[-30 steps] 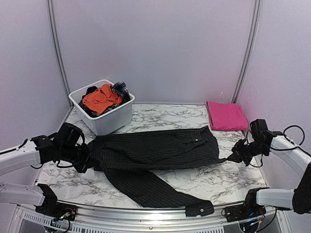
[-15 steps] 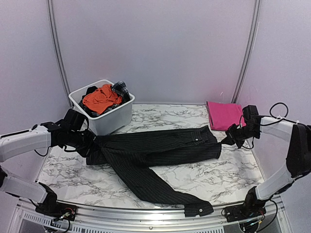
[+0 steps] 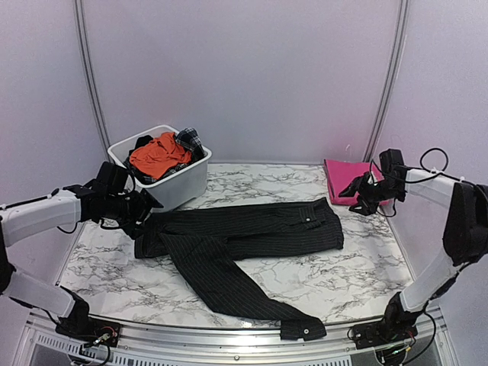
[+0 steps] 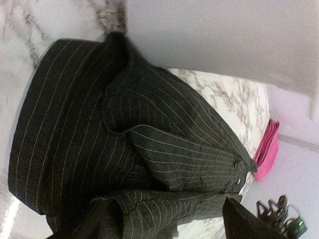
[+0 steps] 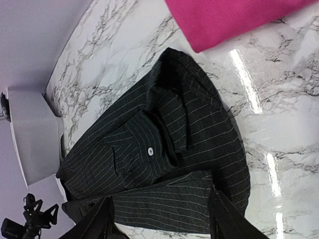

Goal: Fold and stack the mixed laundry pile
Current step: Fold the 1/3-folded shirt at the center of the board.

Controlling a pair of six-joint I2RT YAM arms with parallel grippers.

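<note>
The black pinstriped shirt (image 3: 244,232) lies spread across the middle of the table, one sleeve (image 3: 252,293) running to the front edge. My left gripper (image 3: 147,206) hovers open just off the shirt's left end, holding nothing. In the left wrist view the shirt (image 4: 99,139) fills much of the frame and both fingers show. My right gripper (image 3: 352,191) hangs open beyond the shirt's right end, in front of the folded pink cloth (image 3: 349,177). In the right wrist view the right gripper (image 5: 159,224) has its fingers wide apart above the shirt (image 5: 164,159), and nothing is between them.
A white tub (image 3: 179,191) stands at the back left with an orange garment (image 3: 156,152) and a dark plaid piece (image 3: 191,139) in it. The tub (image 5: 32,134) also shows in the right wrist view. Curved rails and side walls bound the table.
Both grippers were shut on the shirt's ends and have let go. The shirt was drawn toward the back and now rests flat. Both arms have lifted slightly away.
</note>
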